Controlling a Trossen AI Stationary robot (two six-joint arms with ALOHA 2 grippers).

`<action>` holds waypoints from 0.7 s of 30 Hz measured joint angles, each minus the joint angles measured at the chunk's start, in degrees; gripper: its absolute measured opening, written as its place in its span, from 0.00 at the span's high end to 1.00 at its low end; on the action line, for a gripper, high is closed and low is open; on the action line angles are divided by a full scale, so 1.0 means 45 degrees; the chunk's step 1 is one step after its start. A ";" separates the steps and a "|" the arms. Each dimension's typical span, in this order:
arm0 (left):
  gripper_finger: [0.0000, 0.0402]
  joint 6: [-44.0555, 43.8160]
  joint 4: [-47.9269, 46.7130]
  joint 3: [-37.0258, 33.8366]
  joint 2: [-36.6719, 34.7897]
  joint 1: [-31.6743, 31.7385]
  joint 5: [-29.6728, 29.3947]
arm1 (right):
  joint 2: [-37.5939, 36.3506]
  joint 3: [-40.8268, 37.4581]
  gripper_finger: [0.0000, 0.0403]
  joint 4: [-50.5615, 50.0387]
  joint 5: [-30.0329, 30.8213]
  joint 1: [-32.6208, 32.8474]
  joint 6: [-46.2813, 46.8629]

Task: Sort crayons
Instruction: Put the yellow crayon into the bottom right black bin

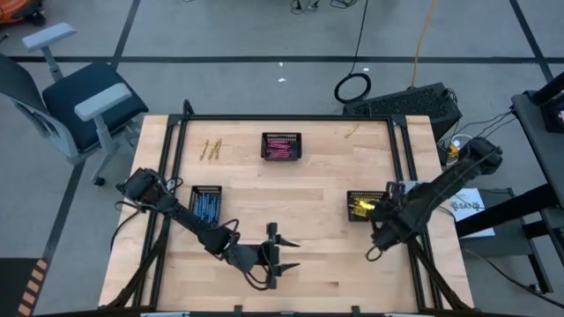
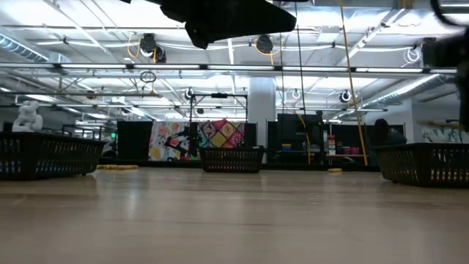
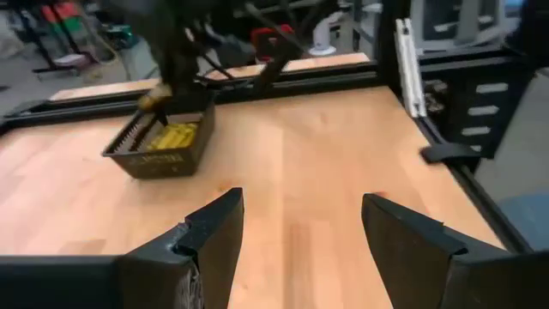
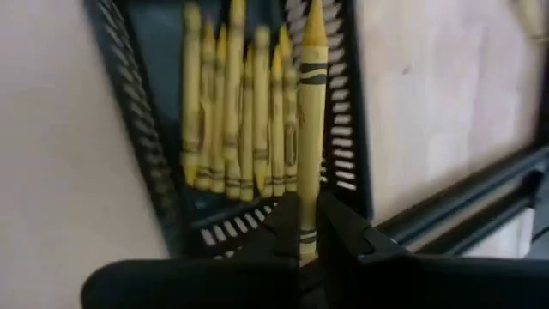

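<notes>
Yellow crayon [image 4: 310, 129] pinched in your right jaws [image 4: 307, 225]: lower it over the right-hand basket [image 1: 354, 197] before releasing; left jaws [image 3: 300, 227] stand spread.

Table [image 1: 291, 198]: pale wood, smooth, matt. Baskets [image 4: 163, 206]: black plastic mesh. Crayons [image 4: 257, 112]: yellow, paper-wrapped. Fingers [image 3: 214, 236]: dark matt plastic.

Two dark, slender jointed arms, each trailing a looped black cable. Left gripper [image 1: 284, 253]: two matte black fingers [image 3: 216, 232], broad at the base, tapering to angular wedge tips. Right gripper [image 4: 307, 225]: black fingers with faceted inner faces ahead of a rounded black wrist body.
</notes>
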 joint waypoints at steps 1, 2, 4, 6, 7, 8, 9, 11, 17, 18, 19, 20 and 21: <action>0.41 -0.0007 0.0029 0.0000 0.0000 0.0005 -0.0158 | -0.0136 -0.0475 1.00 0.0359 -0.0166 -0.0242 -0.0478; 0.41 -0.0137 0.0030 0.0000 -0.0011 0.0005 -0.0410 | -0.0212 -0.0928 1.00 0.0625 -0.0228 -0.0494 -0.0730; 0.41 -0.0511 -0.0038 0.0000 -0.0098 0.0005 -0.1100 | -0.0221 -0.1579 0.99 0.0685 -0.0259 -0.1074 -0.1037; 0.41 -0.0662 -0.0241 0.0000 -0.0280 0.0024 -0.1387 | -0.0248 -0.1812 0.97 0.1112 -0.0620 -0.1608 -0.1805; 0.41 -0.0633 -0.0679 0.0000 -0.0441 0.0036 -0.1403 | -0.0264 -0.1813 0.95 0.1387 -0.0898 -0.1833 -0.2178; 0.41 -0.0620 -0.1169 0.0000 -0.0591 0.0107 -0.1408 | -0.0259 -0.1767 0.93 0.1628 -0.1321 -0.2051 -0.2558; 0.41 -0.0633 -0.1820 0.0005 -0.0780 0.0195 -0.1406 | -0.0249 -0.1665 0.90 0.1695 -0.1646 -0.2258 -0.3021; 0.41 -0.0777 -0.3556 0.0005 -0.1255 0.0549 -0.1378 | -0.0273 -0.1356 0.83 0.1751 -0.2257 -0.2669 -0.3817; 0.41 -0.1032 -0.6320 -0.0398 -0.1771 0.3138 0.0102 | -0.0338 0.0864 0.68 0.0504 -0.2186 -0.3843 -0.5611; 0.41 -0.0765 -0.6095 -0.0473 -0.1781 0.3662 0.0615 | -0.0373 0.1380 0.66 0.0538 -0.1757 -0.4050 -0.6030; 0.41 -0.0404 -0.5963 -0.0557 -0.1821 0.4160 0.0925 | -0.0393 0.1850 0.66 0.0814 -0.1240 -0.4303 -0.6516; 0.41 0.0030 -0.5821 -0.0625 -0.1851 0.4650 0.1180 | -0.0427 0.2201 0.65 0.1369 -0.0801 -0.4747 -0.7225; 0.41 0.0521 -0.5562 -0.0636 -0.1851 0.5155 0.1311 | -0.0465 0.2385 0.65 0.2181 -0.0479 -0.5349 -0.8125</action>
